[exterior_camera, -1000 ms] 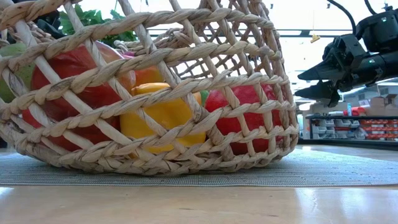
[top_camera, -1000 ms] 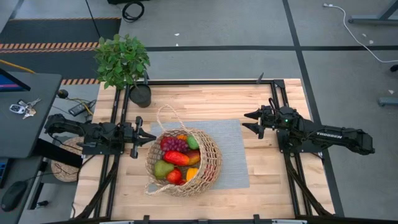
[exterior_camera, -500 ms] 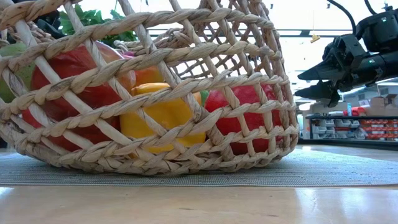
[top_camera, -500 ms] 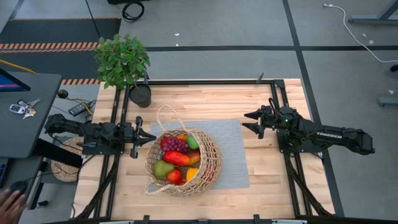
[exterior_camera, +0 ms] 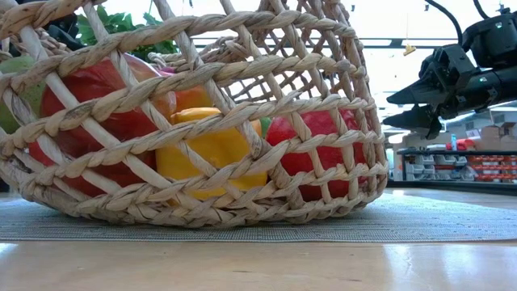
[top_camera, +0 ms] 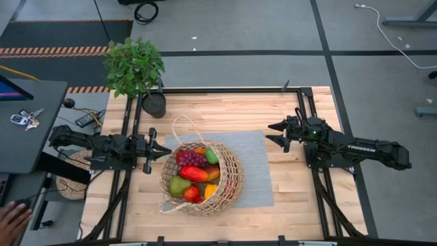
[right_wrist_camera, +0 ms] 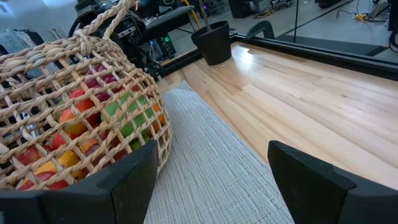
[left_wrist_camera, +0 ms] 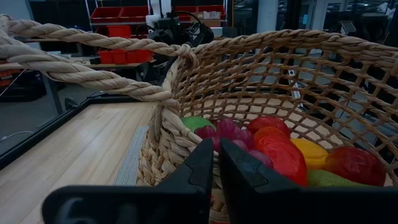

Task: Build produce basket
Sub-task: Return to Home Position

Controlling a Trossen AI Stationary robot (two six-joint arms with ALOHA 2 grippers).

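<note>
The round wicker basket [top_camera: 226, 179] stands on a grey mat [top_camera: 256, 171] at the table's middle, with its thin looped handle [top_camera: 181, 125] toward the far left. The produce lies inside it: purple grapes [top_camera: 192, 158], a green piece [top_camera: 212, 156], a red piece [top_camera: 193, 173], a green pear [top_camera: 179, 184], a red apple [top_camera: 191, 194] and a yellow-orange piece [top_camera: 210, 190]. My left gripper [top_camera: 168, 152] is shut and level, its tips right at the basket's left wall [left_wrist_camera: 163, 146]. My right gripper [top_camera: 270, 133] hovers open over the mat's far right corner, clear of the basket. My left gripper points level from the table's left at the basket's left wall, just below the handle's root [left_wrist_camera: 163, 106]. I cannot tell whether its shut fingertips [left_wrist_camera: 208, 152] touch the weave.
A leafy potted plant [top_camera: 134, 67] stands at the table's far left corner. A flat woven disc [top_camera: 70, 186] lies beyond the table's left edge. A person's hand [top_camera: 12, 217] shows at the near left, off the table. Bare wood lies beyond the mat on the far and right sides.
A person's hand has come into view off the table's near left corner. Both arms and the basket have kept still.
</note>
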